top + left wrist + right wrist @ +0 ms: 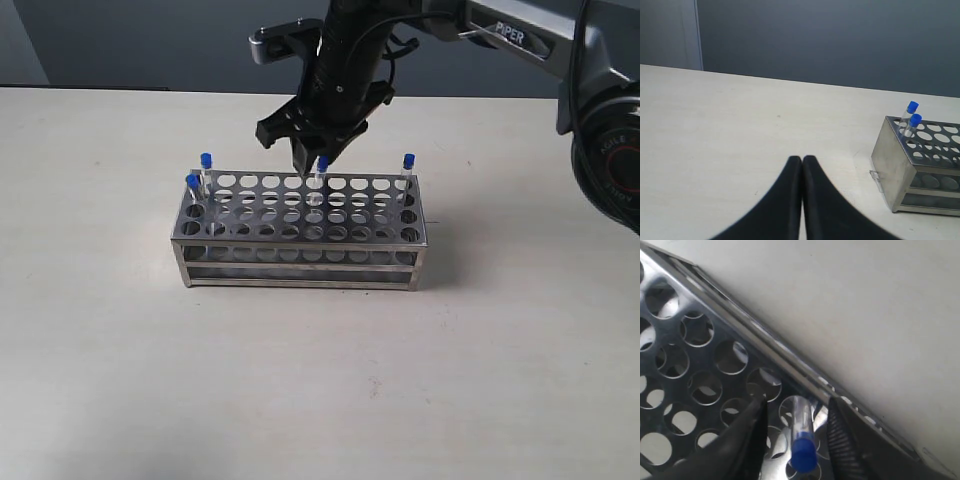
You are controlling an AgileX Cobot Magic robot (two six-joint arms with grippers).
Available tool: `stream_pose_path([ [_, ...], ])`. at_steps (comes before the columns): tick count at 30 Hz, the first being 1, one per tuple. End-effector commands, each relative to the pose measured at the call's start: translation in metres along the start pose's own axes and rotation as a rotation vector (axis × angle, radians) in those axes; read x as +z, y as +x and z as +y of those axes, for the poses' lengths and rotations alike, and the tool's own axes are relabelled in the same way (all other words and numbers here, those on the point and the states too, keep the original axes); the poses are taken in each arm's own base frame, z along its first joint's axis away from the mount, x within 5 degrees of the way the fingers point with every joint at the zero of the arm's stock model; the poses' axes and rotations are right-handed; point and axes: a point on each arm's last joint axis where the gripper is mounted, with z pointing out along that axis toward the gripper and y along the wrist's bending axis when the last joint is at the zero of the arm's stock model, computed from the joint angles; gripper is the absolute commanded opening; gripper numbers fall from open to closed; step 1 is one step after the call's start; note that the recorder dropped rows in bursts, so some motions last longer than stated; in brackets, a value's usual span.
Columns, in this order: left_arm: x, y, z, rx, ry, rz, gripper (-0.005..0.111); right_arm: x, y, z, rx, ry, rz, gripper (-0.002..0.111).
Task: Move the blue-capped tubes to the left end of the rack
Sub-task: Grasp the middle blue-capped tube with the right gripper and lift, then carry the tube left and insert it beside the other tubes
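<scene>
Item: blue-capped tubes (206,163), qty 4, all upright in the rack (300,250), which sits centre frame in the ext. view.

- Two stand at the rack's left end, one in the back row and one a row nearer the camera, just beside each other.
- Mid tube (322,170): back row, approx. halfway along, upper centre of frame.
- Right-end tube (408,165): back row, rack's far right corner.

Right gripper (312,162): enters from upper right of frame and points down over the mid tube. In the rt wrist view we see its fingers (752,440) parted, one on each side of that tube, w/ a thin gap on both sides; we make out no contact.

Left gripper (802,160): seen in the lt wrist view only. Fingers are pressed together w/ nothing between them, bare table (740,125) beyond, well apart from the rack end that carries the two tubes.

Surroundings: pale table, dark grey wall (150,40) across top of frame.
</scene>
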Motion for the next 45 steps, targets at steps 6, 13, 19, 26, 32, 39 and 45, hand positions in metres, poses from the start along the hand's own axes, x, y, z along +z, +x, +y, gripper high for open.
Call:
stream_pose_path([
  [6, -0.001, -0.001, -0.001, 0.002, 0.012, -0.004, 0.001, -0.006, 0.001, -0.005, -0.017, 0.026, -0.007, 0.033],
  [13, -0.001, -0.001, -0.001, 0.002, 0.012, -0.004, 0.001, -0.007, 0.001, -0.005, -0.017, 0.026, -0.009, 0.002],
  [19, -0.001, -0.001, -0.001, 0.002, 0.012, -0.004, 0.001, -0.027, 0.000, -0.001, -0.025, 0.030, -0.047, 0.002],
  [26, -0.001, -0.001, -0.001, 0.002, 0.012, -0.004, 0.001, -0.078, 0.002, 0.008, -0.041, 0.042, -0.151, 0.002],
  [32, -0.001, -0.001, -0.001, 0.002, 0.012, -0.004, 0.001, -0.114, 0.006, 0.017, -0.045, 0.023, -0.228, 0.002],
  [39, -0.001, -0.001, -0.001, 0.002, 0.012, -0.004, 0.001, -0.122, 0.006, 0.049, -0.125, -0.045, -0.253, 0.002],
  [45, -0.001, -0.001, -0.001, 0.002, 0.012, -0.004, 0.001, -0.115, 0.009, 0.106, -0.284, -0.086, -0.236, 0.002],
])
